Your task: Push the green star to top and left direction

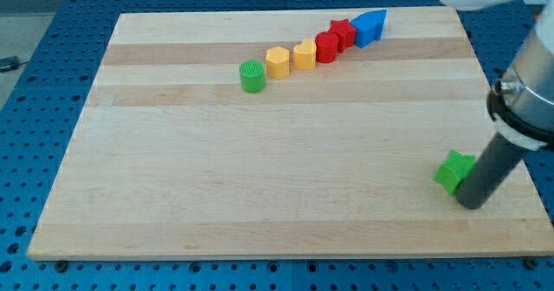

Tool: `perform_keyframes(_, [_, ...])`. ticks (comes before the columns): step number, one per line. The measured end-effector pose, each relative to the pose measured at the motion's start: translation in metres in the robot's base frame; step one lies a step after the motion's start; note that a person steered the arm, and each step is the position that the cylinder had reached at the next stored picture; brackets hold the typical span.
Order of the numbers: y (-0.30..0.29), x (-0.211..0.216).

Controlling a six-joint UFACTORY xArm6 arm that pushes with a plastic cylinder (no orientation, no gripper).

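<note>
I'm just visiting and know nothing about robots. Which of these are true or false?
1. The green star lies near the view's bottom right. True.
2. My tip touches the blue block. False: it sits beside the green star, on its right.
3. Two yellow blocks sit side by side in the row. True.
4. The green cylinder is at the row's right end. False: it is at the left end.
</note>
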State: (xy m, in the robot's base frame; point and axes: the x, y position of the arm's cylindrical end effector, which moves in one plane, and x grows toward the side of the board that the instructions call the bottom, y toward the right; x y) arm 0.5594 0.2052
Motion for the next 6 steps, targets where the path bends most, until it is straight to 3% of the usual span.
perform_keyframes(1, [0.004,-0.015])
perform_keyframes(3, [0.076,-0.02])
perform_keyframes(4, [0.069,-0.036])
perform_keyframes(6, [-0.049,-0.046])
